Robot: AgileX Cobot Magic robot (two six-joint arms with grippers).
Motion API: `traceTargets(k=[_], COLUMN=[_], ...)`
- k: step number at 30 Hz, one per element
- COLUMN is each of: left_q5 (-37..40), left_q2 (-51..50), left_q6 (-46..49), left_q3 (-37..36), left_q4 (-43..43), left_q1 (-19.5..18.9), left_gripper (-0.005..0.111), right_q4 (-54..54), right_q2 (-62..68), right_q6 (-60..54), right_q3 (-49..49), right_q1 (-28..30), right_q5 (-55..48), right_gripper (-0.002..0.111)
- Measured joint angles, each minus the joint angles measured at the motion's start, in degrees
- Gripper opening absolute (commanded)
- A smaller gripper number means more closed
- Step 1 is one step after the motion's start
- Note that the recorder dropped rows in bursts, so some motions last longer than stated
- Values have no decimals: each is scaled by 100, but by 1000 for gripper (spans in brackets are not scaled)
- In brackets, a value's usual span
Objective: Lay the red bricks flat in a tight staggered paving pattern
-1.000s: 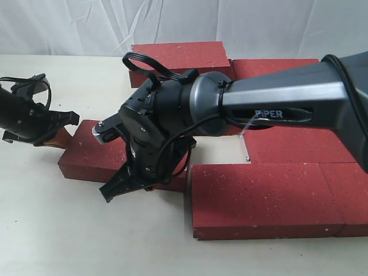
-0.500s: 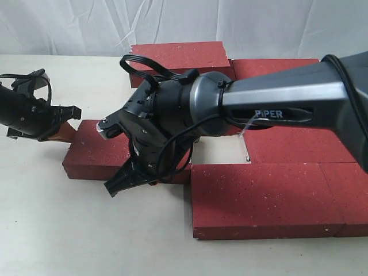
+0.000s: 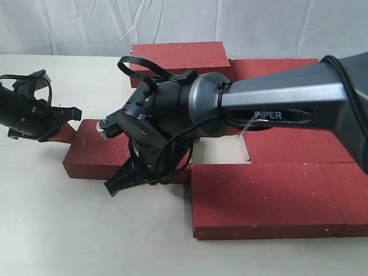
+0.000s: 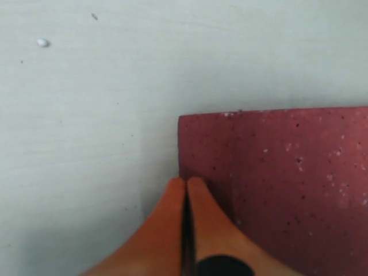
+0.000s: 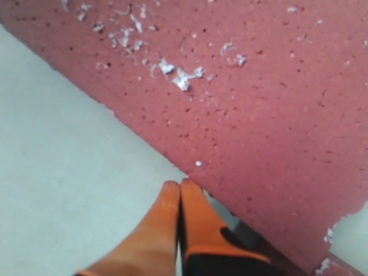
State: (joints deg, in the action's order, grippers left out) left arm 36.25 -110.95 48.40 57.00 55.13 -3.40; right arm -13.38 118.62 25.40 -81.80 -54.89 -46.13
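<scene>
White cloth backdrop (image 3: 86,23) at the back, plain beige tabletop (image 3: 57,230) underneath, nothing else cluttering it up. I'll place everything off the loose brick (image 3: 95,152), the one paver lying flat by itself.

Off its left end is the left gripper (image 4: 186,184). Its orange fingers are pressed together with nothing between them, and the tips sit against the brick's end face, close to a corner. Looks to me like it's being used as a blunt pusher, not a grabber, which makes sense since a flat paver gives a small gripper nothing to pinch.

Along the loose brick's near long edge is the right gripper (image 5: 180,187), reaching across the middle to get there. Same deal: fingers squeezed flat together, holding nothing, tips held above the table right up against the side of the brick. My guess is it's acting as a fence or a side nudge so the brick slides straight. Some white flecks (image 5: 172,75) are scattered on the brick's top.

Right of the loose brick are the laid bricks (image 3: 259,195), already flat and butted together, with a bare gap (image 3: 221,149) of table showing among them. Whether the loose brick's right end already touches them I can't tell, because the right arm covers that joint. I'd say it needs closing up.
</scene>
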Motion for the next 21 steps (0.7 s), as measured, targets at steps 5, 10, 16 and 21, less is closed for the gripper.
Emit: traceTargets(k=[5,10,16,21], left_q5=[21,5,40,40], left_q2=[0,0,0,0], left_q6=[-305,-424,-447,-447], left_q3=[0,0,0,0], left_q4=[-464,-602,-602,-602], left_q1=[-60,-75,-75,-75], left_gripper=[0,0,0,0], right_q4=[-27,98,181,62], right_q2=[0,0,0,0], right_q6=[6,-77,-206,-221], right_q3=[0,0,0,0], right_q1=[0,0,0,0], right_q5=[-40,-175,-305,-541], right_gripper=[-1,-1,-1,-1])
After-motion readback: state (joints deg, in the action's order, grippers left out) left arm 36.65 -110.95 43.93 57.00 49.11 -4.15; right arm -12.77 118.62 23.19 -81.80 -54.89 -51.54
